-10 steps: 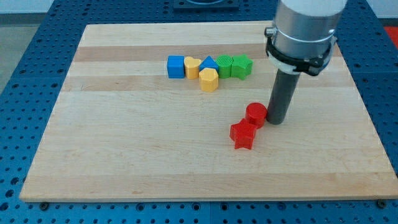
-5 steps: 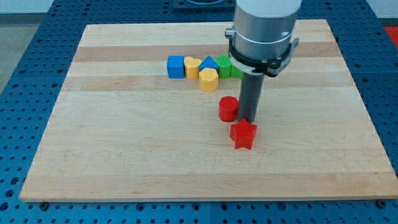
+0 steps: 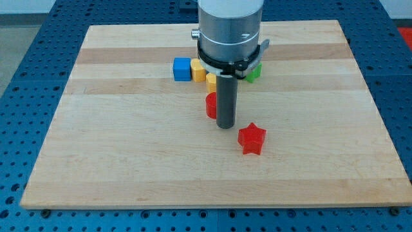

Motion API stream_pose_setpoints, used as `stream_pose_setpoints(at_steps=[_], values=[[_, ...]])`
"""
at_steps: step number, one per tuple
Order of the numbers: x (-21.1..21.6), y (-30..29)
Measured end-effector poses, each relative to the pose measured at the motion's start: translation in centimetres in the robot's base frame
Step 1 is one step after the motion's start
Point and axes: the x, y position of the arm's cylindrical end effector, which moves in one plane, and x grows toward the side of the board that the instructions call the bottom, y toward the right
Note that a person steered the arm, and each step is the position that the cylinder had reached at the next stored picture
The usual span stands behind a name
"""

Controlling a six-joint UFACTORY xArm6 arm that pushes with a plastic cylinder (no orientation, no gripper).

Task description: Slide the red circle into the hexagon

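Note:
The red circle sits just below the row of blocks, partly hidden behind my rod. My tip rests on the board against the circle's right side. The yellow hexagon is directly above the red circle, mostly hidden by the arm; whether they touch cannot be told. A red star lies apart to the lower right of my tip.
A blue cube and a yellow block sit at the left of the row. A green block peeks out on the arm's right. The wooden board lies on a blue perforated table.
My tip has moved left, pushing the red circle away from the red star toward the yellow hexagon. The arm now hides most of the block row.

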Motion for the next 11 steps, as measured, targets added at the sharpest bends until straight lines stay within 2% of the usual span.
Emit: stream_pose_setpoints(at_steps=[6, 11], values=[[0.1, -2.2], [-2.1, -2.1]])
